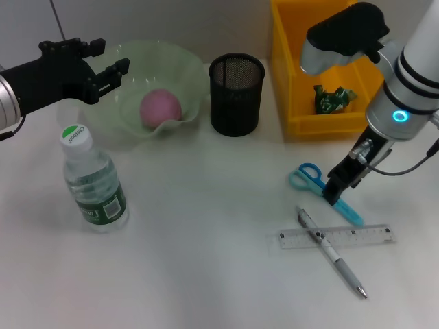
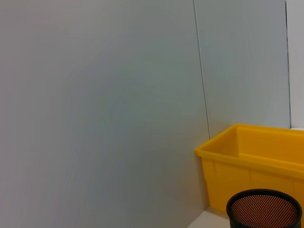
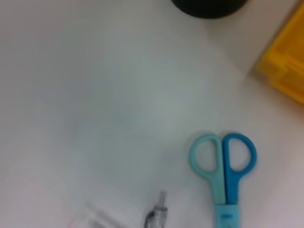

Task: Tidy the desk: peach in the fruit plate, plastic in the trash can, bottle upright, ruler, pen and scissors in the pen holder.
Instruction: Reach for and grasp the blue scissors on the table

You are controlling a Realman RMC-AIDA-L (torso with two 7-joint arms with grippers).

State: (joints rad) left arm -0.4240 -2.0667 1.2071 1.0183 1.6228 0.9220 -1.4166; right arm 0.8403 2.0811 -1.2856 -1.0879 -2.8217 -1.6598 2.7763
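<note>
White bench seen from the head camera, with both arms in frame. Left hand: raised at the far left, its black fingers spread apart and empty, hovering over the near-left rim of the translucent green fruit plate. Pink peach: lying inside the fruit plate. Water bottle: standing upright on the bench in front of the plate, green-and-white cap on top, green label around the lower body. Black mesh pen holder: upright just right of the plate, nothing visible in it; the left wrist view shows its rim before the yellow bin. Yellow trash can: behind and right of the pen holder, holding a crumpled green plastic wrapper. Right hand: lowered over the scissors, its dark tip right at the blades just past the handles; whether the fingers are apart or together cannot be told. Scissors: flat on the bench, one teal and one blue loop pointing toward the pen holder. Clear ruler: lying flat nearer the robot than the scissors. Silver pen: resting diagonally across the ruler
</note>
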